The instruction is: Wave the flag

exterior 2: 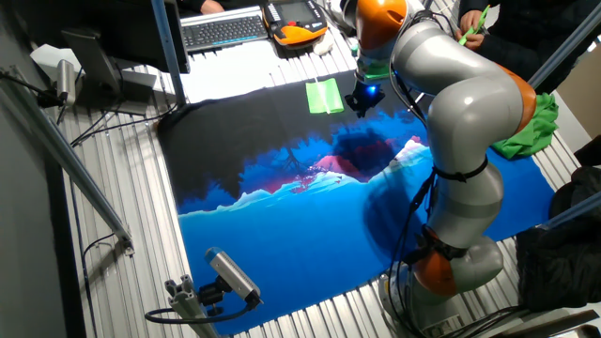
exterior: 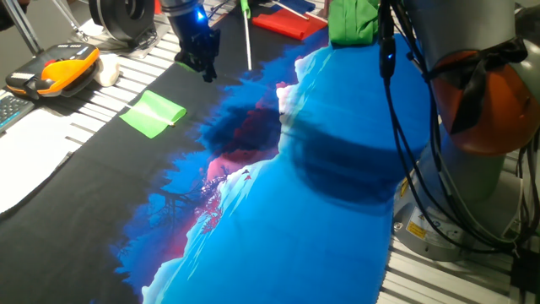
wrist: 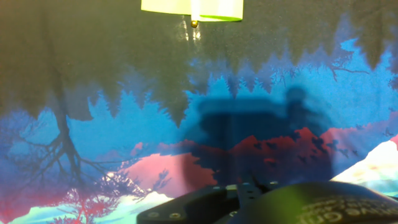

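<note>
Spread over the table, a printed cloth (exterior: 278, 211) carries the flag (exterior: 153, 113) beside the hovering tool (exterior: 205, 69) (its opening unclear).

In one fixed view we look low and close across the printed cloth (exterior: 278, 211) from beside the arm's base (exterior: 472, 101), facing the far table edge. In the other fixed view we look down from high on the base's side, taking in the whole table. Both share the cloth and flag (exterior: 153, 113), which the downward-facing hand view catches at its top edge.
</note>
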Robot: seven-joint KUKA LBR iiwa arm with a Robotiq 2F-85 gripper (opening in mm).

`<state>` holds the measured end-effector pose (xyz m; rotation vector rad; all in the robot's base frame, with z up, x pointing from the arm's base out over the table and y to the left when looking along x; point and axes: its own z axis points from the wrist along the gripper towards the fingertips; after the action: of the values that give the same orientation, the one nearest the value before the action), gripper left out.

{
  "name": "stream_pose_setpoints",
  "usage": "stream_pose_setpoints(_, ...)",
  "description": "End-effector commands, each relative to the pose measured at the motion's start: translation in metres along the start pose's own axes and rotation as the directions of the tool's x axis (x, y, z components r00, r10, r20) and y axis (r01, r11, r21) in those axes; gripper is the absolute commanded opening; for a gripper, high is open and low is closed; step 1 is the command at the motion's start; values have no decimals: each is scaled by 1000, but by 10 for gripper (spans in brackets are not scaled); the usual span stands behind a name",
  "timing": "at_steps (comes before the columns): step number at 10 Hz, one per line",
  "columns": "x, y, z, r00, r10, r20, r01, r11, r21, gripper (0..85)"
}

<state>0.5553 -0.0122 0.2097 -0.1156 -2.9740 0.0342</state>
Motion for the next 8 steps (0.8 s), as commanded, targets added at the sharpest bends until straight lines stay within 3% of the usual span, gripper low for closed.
stream_pose_setpoints(1, 0, 0, 0, 1000, 0, -2, -1, 1000, -5, 0)
stream_pose_setpoints(4, -1, 0, 1, 1000, 3, 29, -3, 1000, 1, 0)
stream_pose_setpoints(7, 2, 2, 1, 1000, -17, 21, 17, 1000, -4, 0)
stream_pose_setpoints(8, 1, 2, 2, 1000, -22, 15, 22, 999, -24, 0)
